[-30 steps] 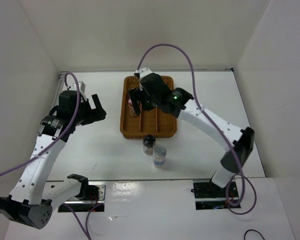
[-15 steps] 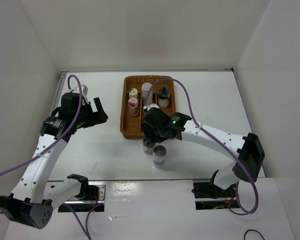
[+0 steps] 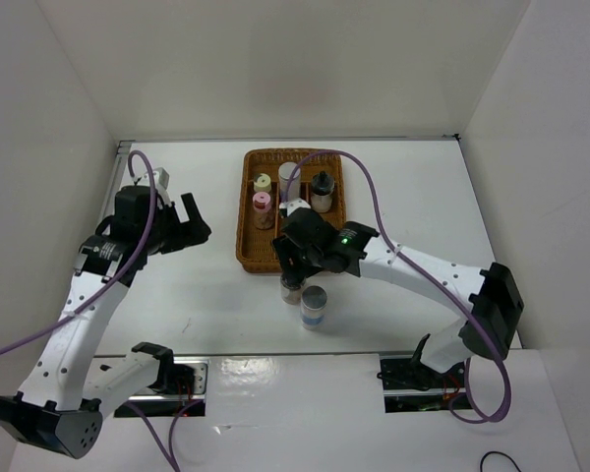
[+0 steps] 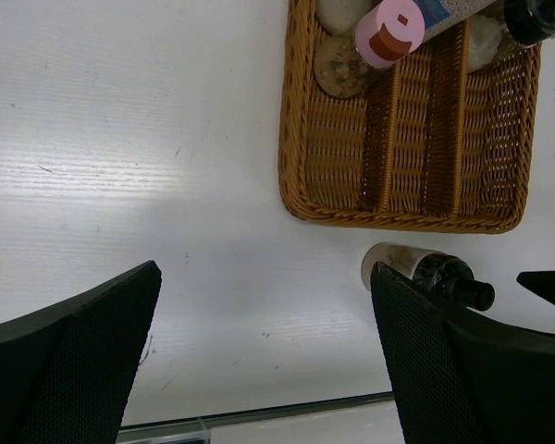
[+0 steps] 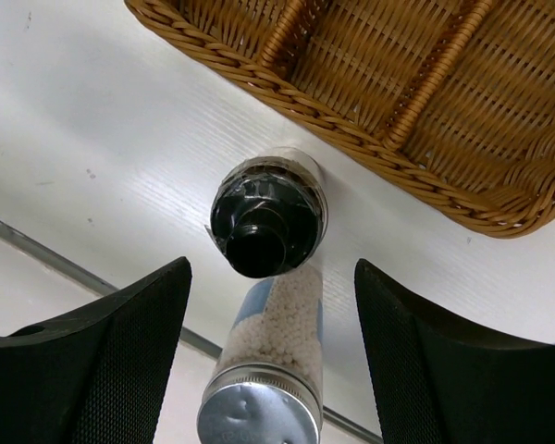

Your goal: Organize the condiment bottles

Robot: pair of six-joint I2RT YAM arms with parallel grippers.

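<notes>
A wicker basket point(image 3: 248, 246) holds a cream-capped bottle point(image 3: 263, 182), a pink-capped bottle point(image 3: 262, 203), a white bottle point(image 3: 289, 175) and a black-capped bottle point(image 3: 322, 187). A second black-capped bottle point(image 3: 292, 288) stands on the table just in front of the basket, with a pale grey-capped, blue-labelled bottle point(image 3: 315, 307) beside it. My right gripper point(image 3: 293, 267) is open above the loose black-capped bottle point(image 5: 266, 222), its fingers either side and apart from it. The grey-capped bottle also shows in the right wrist view point(image 5: 264, 398). My left gripper point(image 3: 193, 222) is open and empty, left of the basket.
White walls enclose the table on the left, back and right. The basket's front half point(image 4: 407, 157) has bare slots. The left wrist view shows the pink cap point(image 4: 389, 28) and the loose black-capped bottle point(image 4: 416, 268). A metal strip runs along the near table edge point(image 3: 305, 354).
My right gripper has left the back of the basket and come forward and down over the loose black-capped bottle. The left arm has barely shifted.
</notes>
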